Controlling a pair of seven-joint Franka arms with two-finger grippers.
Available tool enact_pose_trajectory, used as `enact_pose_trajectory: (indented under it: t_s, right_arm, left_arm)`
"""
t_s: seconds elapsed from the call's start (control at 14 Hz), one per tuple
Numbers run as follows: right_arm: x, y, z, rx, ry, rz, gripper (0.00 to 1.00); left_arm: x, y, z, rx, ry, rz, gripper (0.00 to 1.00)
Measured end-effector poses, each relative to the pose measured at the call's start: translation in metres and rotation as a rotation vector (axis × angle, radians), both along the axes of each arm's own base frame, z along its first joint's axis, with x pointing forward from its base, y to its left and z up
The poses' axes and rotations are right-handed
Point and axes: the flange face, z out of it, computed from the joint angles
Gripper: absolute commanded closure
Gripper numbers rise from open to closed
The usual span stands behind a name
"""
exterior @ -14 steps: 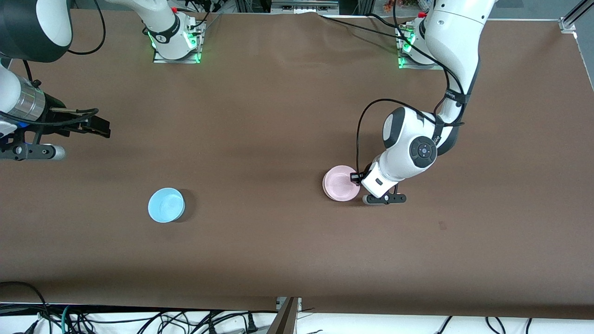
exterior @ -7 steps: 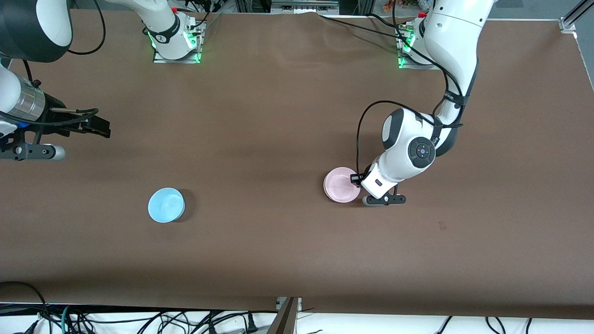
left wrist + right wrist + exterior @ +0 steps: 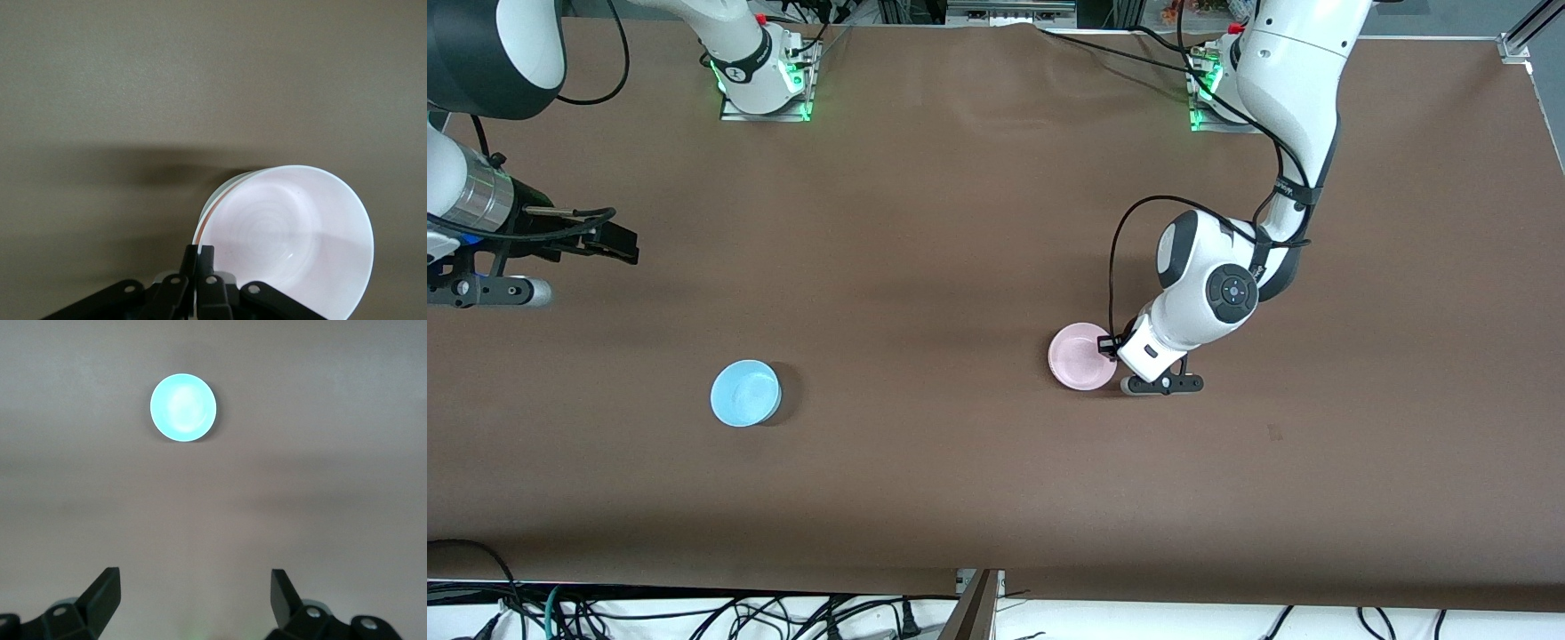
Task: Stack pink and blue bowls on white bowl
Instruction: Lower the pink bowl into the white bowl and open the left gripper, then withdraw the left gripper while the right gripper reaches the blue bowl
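Brown table (image 3: 960, 222) | left gripper (image 3: 198, 257) jaws pinching pink bowl (image 3: 1082, 356) rim | right gripper (image 3: 195, 592) jaws spread | blue bowl (image 3: 745, 392) apart

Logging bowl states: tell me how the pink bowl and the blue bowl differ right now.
The pink bowl is gripped at its rim by the left gripper; the blue bowl sits free, untouched by the open right gripper. The pink bowl lies toward the left arm's end, the blue toward the right arm's. Both are round, shallow and look alike in size.
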Motion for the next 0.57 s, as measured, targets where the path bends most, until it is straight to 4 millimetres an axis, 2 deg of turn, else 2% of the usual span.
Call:
enact_pose_trajectory:
  t_s: [0.07, 0.43, 0.57]
  right_arm:
    - [0.000, 0.000, 0.000, 0.000, 0.000, 0.000, 0.01]
    - [0.000, 0.000, 0.000, 0.000, 0.000, 0.000, 0.01]
    - [0.000, 0.000, 0.000, 0.000, 0.000, 0.000, 0.01]
  left_arm:
    - [0.000, 0.000, -0.001, 0.001, -0.001, 0.001, 0.00]
    - [0.003, 0.001, 0.005, -0.003, -0.004, 0.005, 0.00]
    - [0.008, 0.011, 0.015, -0.005, 0.011, 0.016, 0.00]
